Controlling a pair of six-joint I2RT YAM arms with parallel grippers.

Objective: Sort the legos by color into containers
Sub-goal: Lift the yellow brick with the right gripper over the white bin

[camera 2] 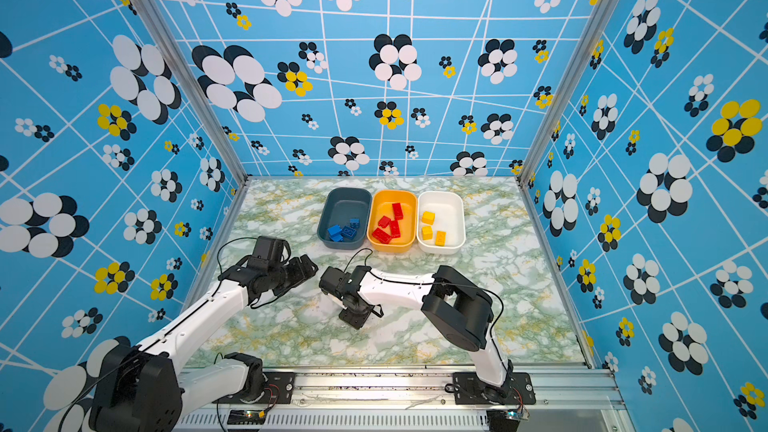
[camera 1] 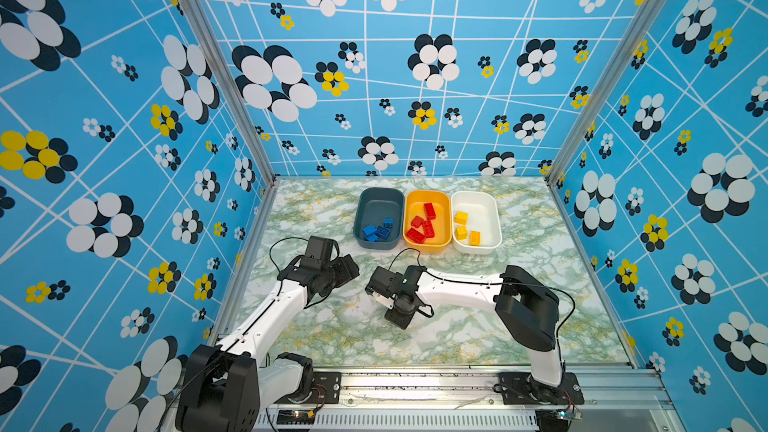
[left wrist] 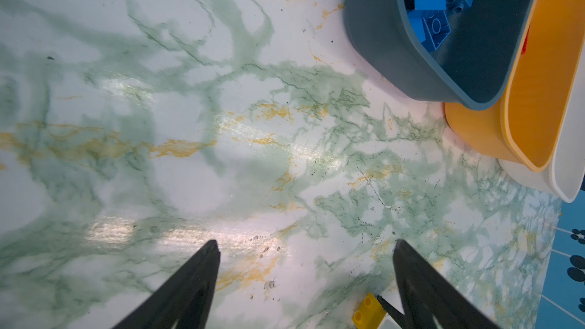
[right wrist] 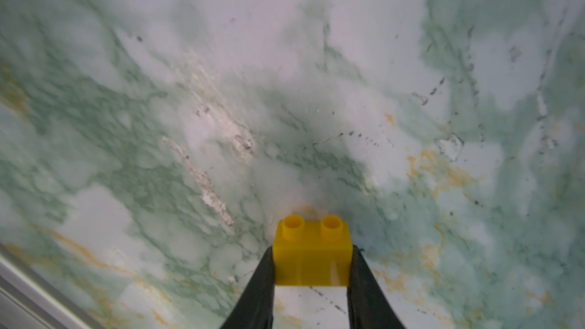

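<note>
The left gripper hangs released over the marble-patterned table. Its two dark fingers are spread wide with nothing between them and nothing touching them. To its right, near the middle of the table, the right gripper is clenched on a single yellow brick. One finger presses each end of the brick, and its two studs point up toward the wrist camera.

In both top views the right wrist and gripper body cover that brick completely. The left wrist view catches only its corner, with one dark fingertip against it at the frame edge. Whether the brick rests on the table or sits just off it cannot be told.

At the back of the table three tubs stand side by side, touching, well apart from both grippers:
- The teal tub holds the blue bricks, piled at its near end.
- The orange tub holds the red bricks.
- The white tub holds three yellow bricks along its left side.

Nothing stands between the grippers and the tubs.
</note>
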